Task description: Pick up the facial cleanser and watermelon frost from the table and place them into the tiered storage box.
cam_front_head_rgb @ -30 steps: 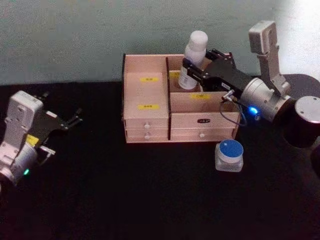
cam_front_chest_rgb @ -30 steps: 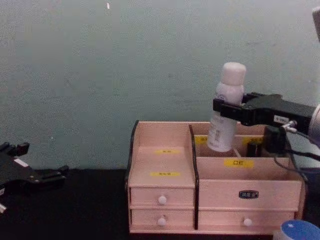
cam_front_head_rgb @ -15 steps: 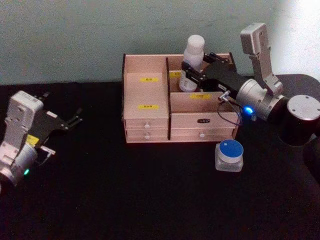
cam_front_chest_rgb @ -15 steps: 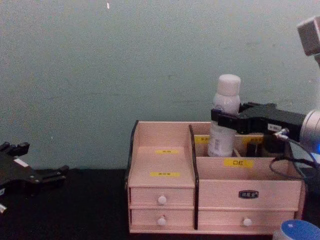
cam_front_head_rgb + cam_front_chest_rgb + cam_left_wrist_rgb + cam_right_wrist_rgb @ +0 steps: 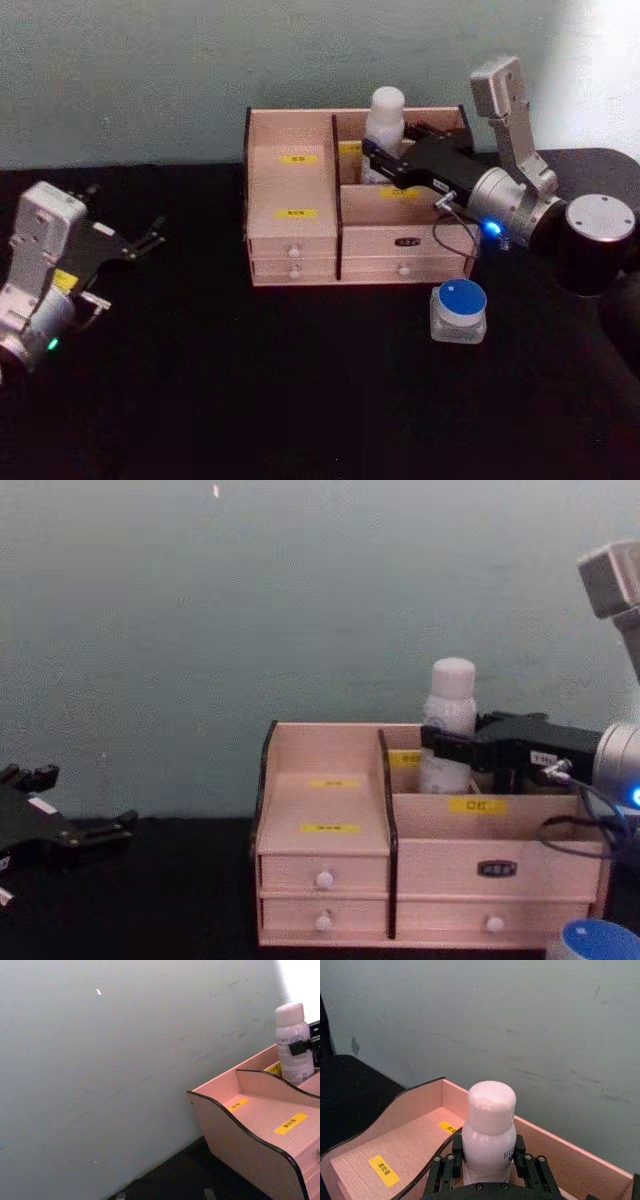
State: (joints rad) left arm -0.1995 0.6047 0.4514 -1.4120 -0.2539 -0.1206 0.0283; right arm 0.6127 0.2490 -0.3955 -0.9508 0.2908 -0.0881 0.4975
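The facial cleanser (image 5: 385, 112), a white bottle with a rounded cap, stands upright in the back compartment of the tiered storage box (image 5: 295, 205), right of its dark divider. My right gripper (image 5: 387, 153) is shut on the bottle's body; the chest view shows the gripper (image 5: 449, 746) just above the compartment's rim, around the bottle (image 5: 450, 712). In the right wrist view black fingers (image 5: 446, 1170) clamp the bottle (image 5: 490, 1122) from both sides. The watermelon frost (image 5: 459, 310), a clear jar with a blue lid, sits on the table in front of the box's right end. My left gripper (image 5: 145, 238) rests open at the far left.
A pale green wall stands right behind the box (image 5: 325, 825). The black table (image 5: 250, 390) stretches wide in front of the box. My right arm's dark elbow joint (image 5: 595, 240) hangs over the table's right side, behind the jar's lid (image 5: 600, 942).
My right gripper has lowered the facial cleanser from above the box down into the back compartment. The left arm and the jar have stayed put.
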